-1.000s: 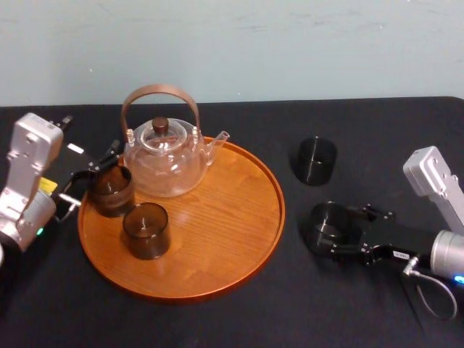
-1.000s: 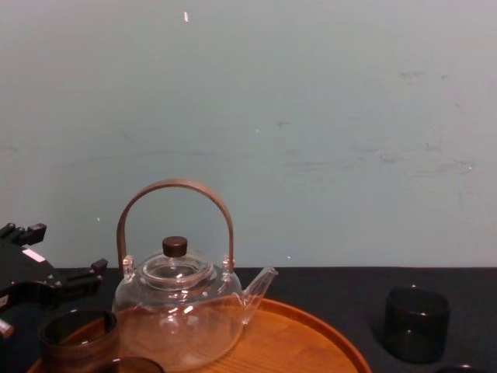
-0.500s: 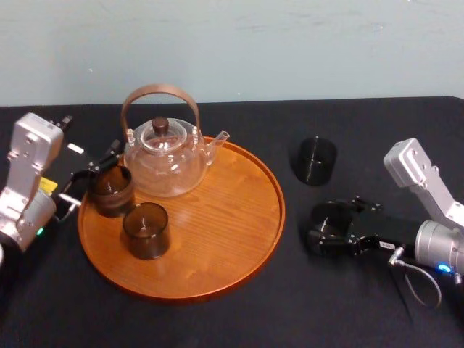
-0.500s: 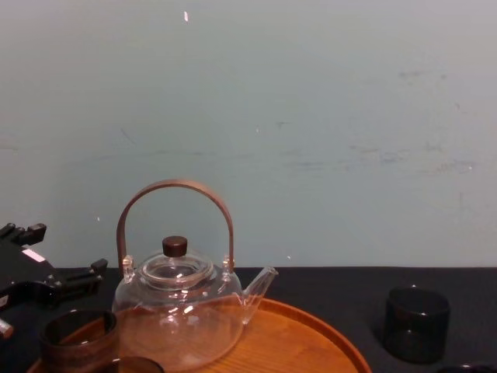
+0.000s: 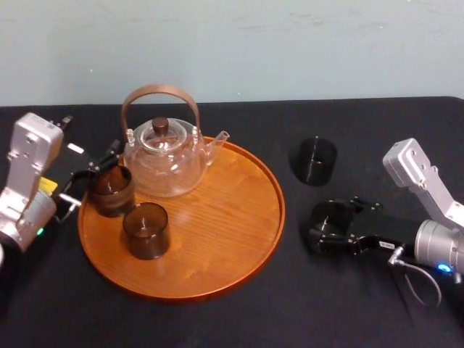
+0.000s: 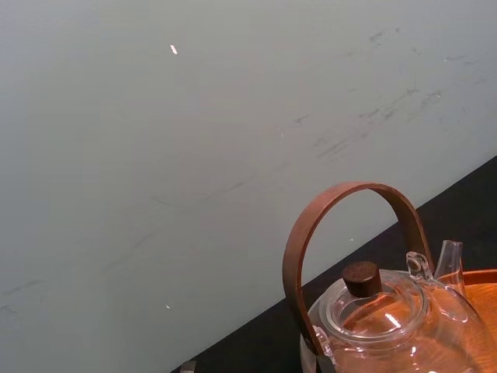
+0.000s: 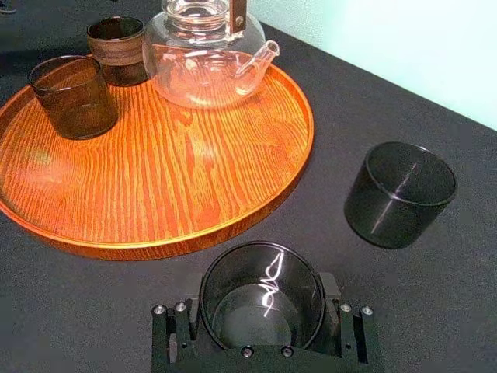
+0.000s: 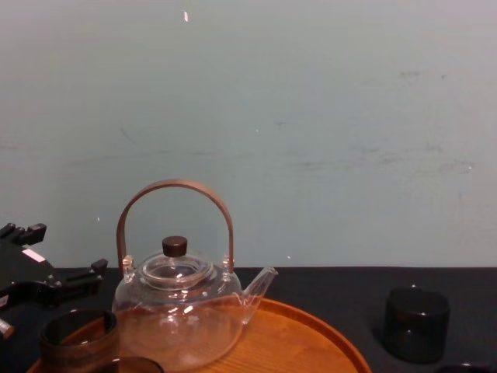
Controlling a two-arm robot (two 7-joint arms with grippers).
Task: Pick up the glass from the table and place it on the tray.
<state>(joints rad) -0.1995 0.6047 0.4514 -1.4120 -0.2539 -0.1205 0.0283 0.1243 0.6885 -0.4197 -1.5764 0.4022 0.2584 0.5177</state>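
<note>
Advanced over the last second from just short of the glass (image 7: 262,280) to either side of it, then barely shifted in the last half second. Stands upright on the black bench (image 5: 348,304), just right of the tray (image 5: 246,246) and apart from its rim. Flanked on both sides by the right claw (image 7: 262,312), apparently closed on the wall, though hard to confirm true contact from the wrist view. Not yet lifted.

Farther back on the cloth, a second dark tumbler (image 5: 317,160), well apart from the grasp. On the tray, a clear teapot (image 5: 165,156) and two brown tumblers (image 5: 146,230) toward the left half, leaving the right half bare. At the tray's left edge, beside the rear tumbler, the left claw (image 5: 93,177); fully open.

Judging the step as grasp and lift: squeeze only enough to stop smooth glass slipping. Raise straight up until the base clears the raised rim. Carry leftward, keeping level. Aim for the bare wood, clear of the spout. Lower gently and let go only once the base rests flat.
</note>
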